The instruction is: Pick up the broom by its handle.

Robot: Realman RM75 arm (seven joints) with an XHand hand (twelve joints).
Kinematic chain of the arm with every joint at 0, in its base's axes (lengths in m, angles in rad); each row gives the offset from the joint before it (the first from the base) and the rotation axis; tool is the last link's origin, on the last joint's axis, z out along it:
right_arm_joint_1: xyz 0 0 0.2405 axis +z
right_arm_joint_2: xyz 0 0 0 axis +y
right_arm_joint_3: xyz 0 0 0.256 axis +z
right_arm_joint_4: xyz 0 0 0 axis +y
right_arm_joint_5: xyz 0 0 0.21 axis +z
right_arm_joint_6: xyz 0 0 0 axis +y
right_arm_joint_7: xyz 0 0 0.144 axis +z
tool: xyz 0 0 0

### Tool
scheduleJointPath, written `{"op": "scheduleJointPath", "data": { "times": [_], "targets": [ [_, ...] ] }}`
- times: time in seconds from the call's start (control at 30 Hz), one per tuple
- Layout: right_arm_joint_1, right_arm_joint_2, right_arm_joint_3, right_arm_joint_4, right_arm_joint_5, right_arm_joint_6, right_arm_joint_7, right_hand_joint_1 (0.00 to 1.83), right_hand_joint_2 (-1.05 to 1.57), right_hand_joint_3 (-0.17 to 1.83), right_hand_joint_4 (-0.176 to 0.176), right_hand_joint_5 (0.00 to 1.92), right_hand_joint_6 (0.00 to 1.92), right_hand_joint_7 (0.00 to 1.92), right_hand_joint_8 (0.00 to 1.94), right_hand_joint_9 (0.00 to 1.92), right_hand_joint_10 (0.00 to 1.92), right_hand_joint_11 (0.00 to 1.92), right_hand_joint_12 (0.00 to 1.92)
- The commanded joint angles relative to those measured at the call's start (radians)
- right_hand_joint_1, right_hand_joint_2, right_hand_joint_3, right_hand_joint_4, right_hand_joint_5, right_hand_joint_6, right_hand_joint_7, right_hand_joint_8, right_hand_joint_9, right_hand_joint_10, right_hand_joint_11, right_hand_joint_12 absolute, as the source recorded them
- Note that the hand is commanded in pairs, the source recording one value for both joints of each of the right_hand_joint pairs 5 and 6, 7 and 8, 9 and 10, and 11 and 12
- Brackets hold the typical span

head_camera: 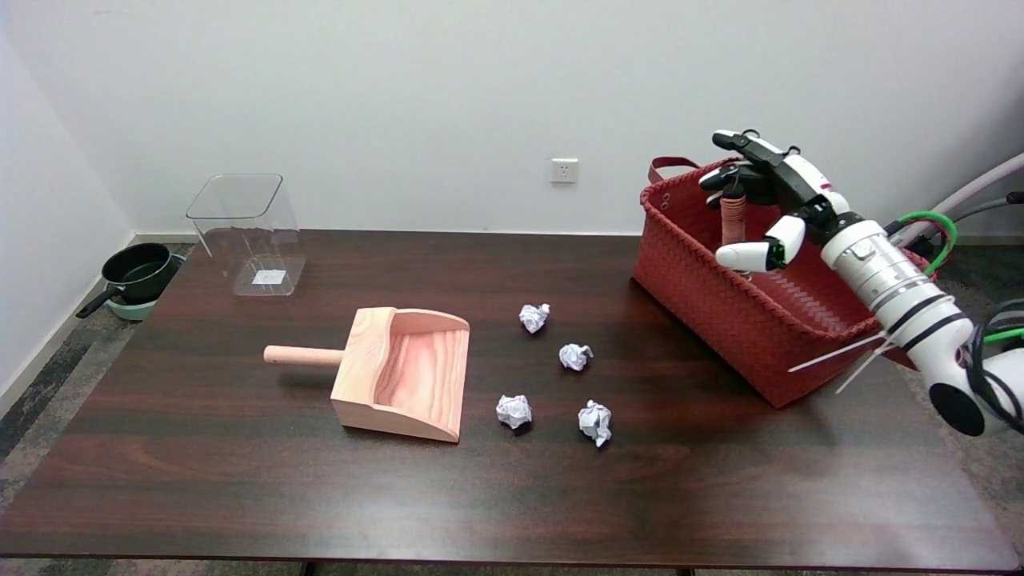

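1. Head view: the right hand [764,196] is over the red woven basket [720,312] at the table's far right. Its fingers are open, stretched out past the top of the broom handle [732,216], which stands upright out of the basket. The thumb hangs lower, beside the handle. The fingers do not clamp the handle; whether they touch it I cannot tell from here.
2. The broom's head is hidden inside the basket; only the wrapped upper handle shows.
3. To do this step well, I judge the fingers and thumb should close firmly on opposite sides of the handle. The lift should then go straight up, so that the broom's head clears the basket's rim without tipping the basket.
4. A grip taken too near the top could let the broom swing, so a lower hold looks safer.
5. Count, same view:
   - one basket
   - one broom
   - one wooden dustpan [404,372]
   - four crumpled paper balls [534,317]
   - one clear plastic bin [248,232]
   - one black saucepan [136,272] on the floor to the left
   - one dark wooden table [240,480]
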Motion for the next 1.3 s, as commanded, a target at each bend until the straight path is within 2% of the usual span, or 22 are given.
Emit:
{"op": "scheduleJointPath", "data": {
  "times": [0.03, 0.17, 0.5, 0.53, 0.6, 0.67, 0.7, 0.77, 0.83, 1.07, 1.2, 1.27, 1.3],
  "targets": [
    [0.152, -0.101, -0.178, 0.088, 0.085, -0.048, 0.065, 1.19, -0.46, 1.1, 0.0, 0.21, 0.21, 0.7, 0.7, 0.58, 0.58, 0.68, 0.68],
    [0.195, -0.12, -0.22, 0.121, 0.085, -0.073, 0.066, 1.19, -0.44, 1.09, 0.0, 0.21, 0.21, 0.71, 0.71, 0.59, 0.59, 0.69, 0.69],
    [0.196, -0.133, -0.218, 0.145, 0.094, -0.084, 0.066, 1.19, -0.4, 1.07, 0.0, 0.21, 0.21, 0.72, 0.72, 0.61, 0.61, 0.71, 0.71],
    [0.195, -0.133, -0.215, 0.145, 0.094, -0.084, 0.067, 1.2, -0.38, 1.06, 0.0, 0.21, 0.21, 0.72, 0.72, 0.63, 0.63, 0.75, 0.75],
    [0.192, -0.134, -0.208, 0.145, 0.095, -0.084, 0.067, 1.2, -0.31, 1.0, 0.0, 0.22, 0.22, 0.75, 0.75, 0.83, 0.83, 0.94, 0.94],
    [0.191, -0.134, -0.205, 0.145, 0.099, -0.084, 0.067, 1.21, -0.24, 0.96, 0.0, 0.24, 0.24, 0.78, 0.78, 0.95, 0.95, 1.02, 1.02],
    [0.19, -0.134, -0.205, 0.145, 0.106, -0.084, 0.067, 1.22, -0.19, 0.96, 0.0, 0.28, 0.28, 0.81, 0.81, 0.99, 0.99, 1.04, 1.04],
    [0.186, -0.134, -0.205, 0.146, 0.123, -0.087, 0.067, 1.2, -0.05, 1.0, 0.0, 0.56, 0.56, 0.95, 0.95, 1.15, 1.15, 1.09, 1.09],
    [0.183, -0.134, -0.205, 0.148, 0.135, -0.097, 0.066, 1.16, 0.12, 0.97, 0.0, 0.75, 0.75, 1.07, 1.07, 1.22, 1.22, 1.12, 1.12],
    [0.171, -0.137, -0.185, 0.151, 0.145, -0.111, 0.059, 1.1, 0.52, 0.84, 0.0, 1.12, 1.12, 1.3, 1.3, 1.43, 1.43, 1.3, 1.3],
    [0.171, -0.137, -0.183, 0.157, 0.145, -0.117, 0.059, 1.09, 0.65, 0.82, 0.0, 1.28, 1.28, 1.42, 1.42, 1.52, 1.52, 1.4, 1.4],
    [0.174, -0.137, -0.183, 0.158, 0.145, -0.117, 0.059, 1.07, 0.72, 0.85, 0.0, 1.48, 1.48, 1.51, 1.51, 1.61, 1.61, 1.48, 1.48],
    [0.176, -0.137, -0.183, 0.158, 0.145, -0.118, 0.059, 1.07, 0.72, 0.86, 0.0, 1.49, 1.49, 1.52, 1.52, 1.62, 1.62, 1.5, 1.5]
  ]
}}
